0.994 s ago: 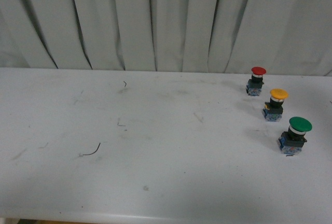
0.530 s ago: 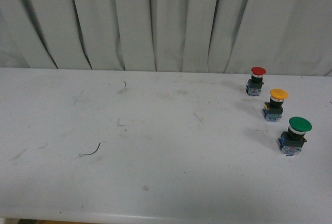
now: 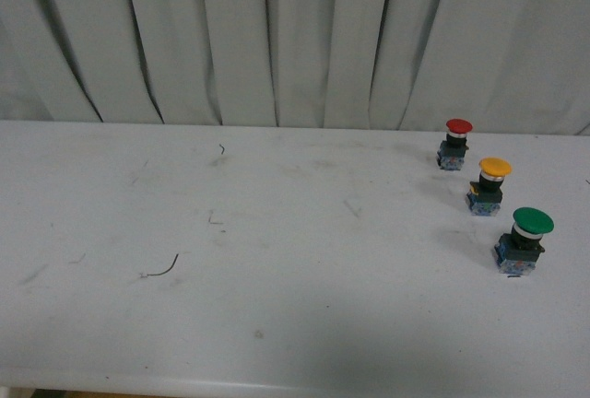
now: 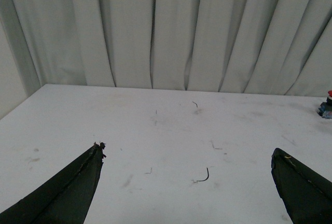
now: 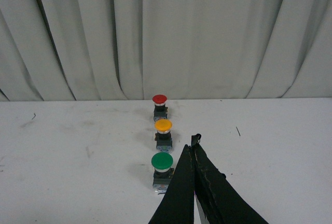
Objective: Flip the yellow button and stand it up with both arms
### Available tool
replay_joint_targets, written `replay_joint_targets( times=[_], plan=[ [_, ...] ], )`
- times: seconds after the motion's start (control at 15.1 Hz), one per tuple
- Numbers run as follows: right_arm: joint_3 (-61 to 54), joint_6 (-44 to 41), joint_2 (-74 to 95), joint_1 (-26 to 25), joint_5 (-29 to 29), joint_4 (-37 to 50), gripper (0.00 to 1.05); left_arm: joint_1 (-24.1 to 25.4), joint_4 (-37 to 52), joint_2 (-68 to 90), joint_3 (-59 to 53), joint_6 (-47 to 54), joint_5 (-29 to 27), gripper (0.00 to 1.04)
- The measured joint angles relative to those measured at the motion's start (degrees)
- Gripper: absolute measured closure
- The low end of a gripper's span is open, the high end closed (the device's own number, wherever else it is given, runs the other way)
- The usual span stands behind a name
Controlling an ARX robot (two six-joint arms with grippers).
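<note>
The yellow button (image 3: 491,183) stands upright, cap up, at the right of the white table (image 3: 277,260), between a red-capped button (image 3: 454,143) and a green-capped button (image 3: 525,239). It also shows in the right wrist view (image 5: 164,132). No arm shows in the front view. My right gripper (image 5: 194,142) is shut and empty, its tips well above and away from the yellow button and the green-capped button (image 5: 162,169), touching neither. My left gripper (image 4: 189,154) is open and empty over the table's left part, far from the buttons.
The red-capped button shows in the right wrist view (image 5: 160,106) and at the edge of the left wrist view (image 4: 327,107). A small curved black wire scrap (image 3: 164,269) lies on the table. A pleated grey curtain (image 3: 295,39) hangs behind the table.
</note>
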Motion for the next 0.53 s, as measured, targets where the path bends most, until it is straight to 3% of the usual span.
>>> replay_joint_targets(
  times=[0.53],
  plan=[
    [-4.98, 0.0, -12.11, 0.0, 0.02, -7.04, 1.03, 0.0, 0.0, 0.0, 0.0, -0.02, 0.0, 0.07]
  ],
)
